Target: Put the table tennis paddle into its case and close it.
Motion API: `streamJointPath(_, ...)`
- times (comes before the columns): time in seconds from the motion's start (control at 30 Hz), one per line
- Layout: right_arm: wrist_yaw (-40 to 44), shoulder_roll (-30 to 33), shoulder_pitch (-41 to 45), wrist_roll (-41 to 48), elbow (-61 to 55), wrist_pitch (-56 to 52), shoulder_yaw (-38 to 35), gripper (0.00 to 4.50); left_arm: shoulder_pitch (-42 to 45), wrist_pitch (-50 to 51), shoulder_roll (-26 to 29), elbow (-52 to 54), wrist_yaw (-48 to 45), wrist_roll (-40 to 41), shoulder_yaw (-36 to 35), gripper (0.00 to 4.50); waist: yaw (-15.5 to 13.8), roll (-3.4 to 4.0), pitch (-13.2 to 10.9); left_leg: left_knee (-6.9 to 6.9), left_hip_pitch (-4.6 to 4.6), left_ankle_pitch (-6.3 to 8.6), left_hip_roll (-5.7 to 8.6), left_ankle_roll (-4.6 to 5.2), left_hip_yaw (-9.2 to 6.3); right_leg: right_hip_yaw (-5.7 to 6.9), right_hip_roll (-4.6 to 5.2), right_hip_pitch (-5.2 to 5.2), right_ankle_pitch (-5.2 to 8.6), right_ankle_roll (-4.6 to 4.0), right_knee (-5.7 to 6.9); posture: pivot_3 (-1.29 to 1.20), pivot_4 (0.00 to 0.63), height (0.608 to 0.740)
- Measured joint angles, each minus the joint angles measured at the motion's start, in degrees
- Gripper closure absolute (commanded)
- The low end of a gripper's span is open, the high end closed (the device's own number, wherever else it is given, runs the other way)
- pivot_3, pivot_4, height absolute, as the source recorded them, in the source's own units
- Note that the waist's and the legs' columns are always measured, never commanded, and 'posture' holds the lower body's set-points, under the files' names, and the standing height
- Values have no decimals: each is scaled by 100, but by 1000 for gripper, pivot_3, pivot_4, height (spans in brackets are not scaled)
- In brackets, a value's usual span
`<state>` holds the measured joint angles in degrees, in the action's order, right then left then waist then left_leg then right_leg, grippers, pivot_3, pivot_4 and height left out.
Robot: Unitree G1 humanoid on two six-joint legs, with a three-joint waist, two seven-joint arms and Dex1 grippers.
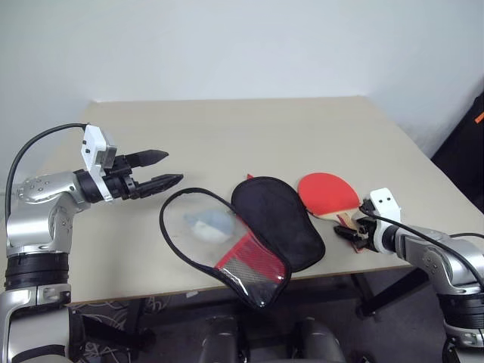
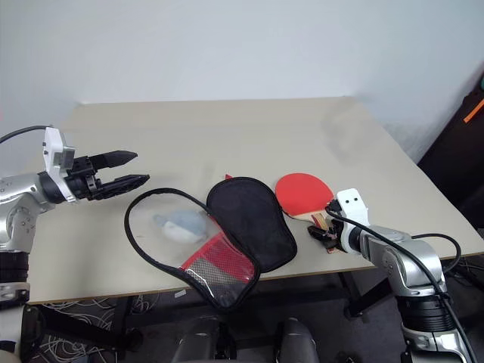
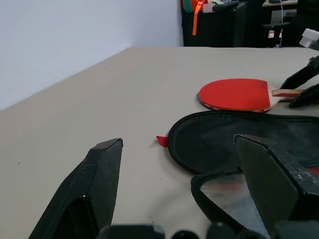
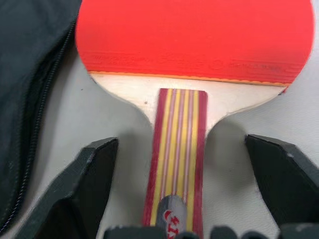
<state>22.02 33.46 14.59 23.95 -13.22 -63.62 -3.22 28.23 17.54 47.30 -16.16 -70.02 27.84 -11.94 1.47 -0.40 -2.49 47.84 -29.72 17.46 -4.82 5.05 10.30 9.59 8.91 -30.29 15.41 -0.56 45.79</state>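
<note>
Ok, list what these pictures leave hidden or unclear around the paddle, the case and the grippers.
- Paddle: handle end hidden behind the right gripper in the head views.
- Pale packet inside the case: blurred by the clear pocket, contents unreadable.
- Handle logo: cut off by the right wrist view's edge.
- Case's red outside: turned down, unseen.

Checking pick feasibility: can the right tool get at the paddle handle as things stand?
Probably yes. The right tool is open, with its fingers on either side of the paddle handle and nothing between them. The table tennis paddle lies flat on the table, beside the open case, not under it.
</note>
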Motion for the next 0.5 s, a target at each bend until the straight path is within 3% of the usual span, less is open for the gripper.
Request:
streamJointPath(0.17,-74,-139,-6,-27,-35,-39,-45,2894,104,-55,-49,-31,-16,-25,30,728,1,-3,2,2,1,0,0,0,-1,0,-2,3,0,0,0,0,0,654)
streamJointPath(0.23,-130,-197,-4,-46,-31,-40,-71,3376,125,-71,-53,-32,-32,-34,34,728,0,-3,2,7,0,0,0,0,1,-1,-1,5,-1,1,0,0,0,654)
streamJointPath(0.5,-587,-822,300,-165,-6,151,-310,3376,201,-143,-126,-293,-68,-140,138,728,6,0,0,11,-5,0,-1,1,12,-11,-2,-7,-7,6,5,0,0,654)
